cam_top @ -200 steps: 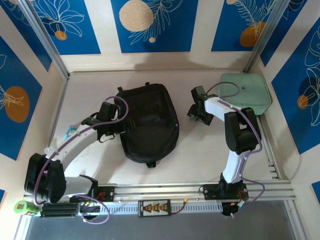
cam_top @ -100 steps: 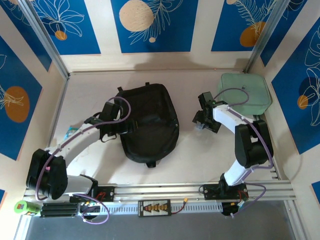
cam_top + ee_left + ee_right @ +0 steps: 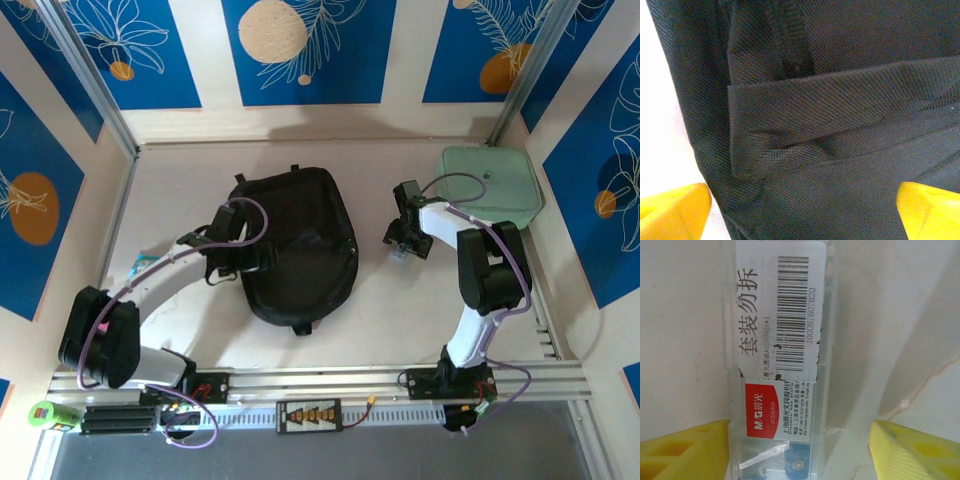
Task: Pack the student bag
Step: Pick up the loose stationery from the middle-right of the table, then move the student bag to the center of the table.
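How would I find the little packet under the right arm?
Start at the black bag mid-table, then look right, towards the mint case. Between them lies a clear flat packet, the one with a barcode sticker and a red label.

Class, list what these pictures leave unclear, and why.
- Right wrist view: contents of the clear packet, cut off by the bottom edge.
- Top view: that packet, mostly covered by the right gripper.
- Left wrist view: which part of the student bag; too close.
- Top view: the small teal-white item; too small to identify.
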Available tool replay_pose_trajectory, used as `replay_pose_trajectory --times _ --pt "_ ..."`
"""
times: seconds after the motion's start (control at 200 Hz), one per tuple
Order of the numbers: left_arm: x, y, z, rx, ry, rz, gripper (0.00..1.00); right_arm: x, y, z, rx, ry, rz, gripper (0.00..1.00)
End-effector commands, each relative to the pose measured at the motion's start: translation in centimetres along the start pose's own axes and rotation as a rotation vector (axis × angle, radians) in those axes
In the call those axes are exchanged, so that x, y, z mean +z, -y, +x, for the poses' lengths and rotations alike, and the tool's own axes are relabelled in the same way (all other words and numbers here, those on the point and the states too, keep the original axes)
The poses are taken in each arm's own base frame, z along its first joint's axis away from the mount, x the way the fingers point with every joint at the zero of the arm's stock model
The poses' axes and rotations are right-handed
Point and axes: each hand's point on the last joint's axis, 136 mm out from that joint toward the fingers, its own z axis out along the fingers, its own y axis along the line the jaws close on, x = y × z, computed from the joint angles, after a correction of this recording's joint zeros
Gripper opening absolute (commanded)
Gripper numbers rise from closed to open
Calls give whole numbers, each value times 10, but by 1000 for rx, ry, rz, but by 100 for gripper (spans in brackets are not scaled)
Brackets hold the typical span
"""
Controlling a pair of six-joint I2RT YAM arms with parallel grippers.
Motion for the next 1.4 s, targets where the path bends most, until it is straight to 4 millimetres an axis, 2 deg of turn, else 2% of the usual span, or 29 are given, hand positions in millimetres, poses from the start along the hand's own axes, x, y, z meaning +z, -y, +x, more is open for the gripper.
replay_pose_trajectory --times 0.0,0.25,0.41,0.48,0.535,0.68,0.77,0.875,0.98,1.06,1.155,1.235,1.395 --pt "8 11 10 -16 -42 44 92 3 -6 1 -24 -32 -21 67" --pt "15 46 29 2 -82 129 86 6 -4 8 -43 -60 -19 48" --pt "13 71 47 -48 -93 214 84 1 -4 11 -53 -48 -41 43" --pt "8 77 52 -53 -76 239 84 -5 -4 11 -44 -31 -54 43" --pt "1 73 52 -44 -62 227 85 -11 -4 9 -38 -14 -67 43" --pt "-27 54 33 53 12 109 94 -38 -13 2 -63 46 -128 42" --pt "-43 52 11 119 47 70 95 -56 -23 0 -92 80 -178 42" --pt "-49 48 -18 180 74 18 94 -78 -36 2 -126 112 -247 42" --pt "-37 54 -43 226 70 -2 88 -99 -47 4 -157 141 -297 42" --pt "-24 69 -59 273 64 17 79 -112 -56 8 -177 149 -336 42" --pt "-3 92 -68 302 46 101 68 -122 -67 15 -201 141 -377 42" --pt "13 112 -65 304 9 195 56 -128 -77 21 -220 131 -407 41" --pt "34 131 -45 312 -50 238 41 -130 -86 30 -226 116 -433 41"
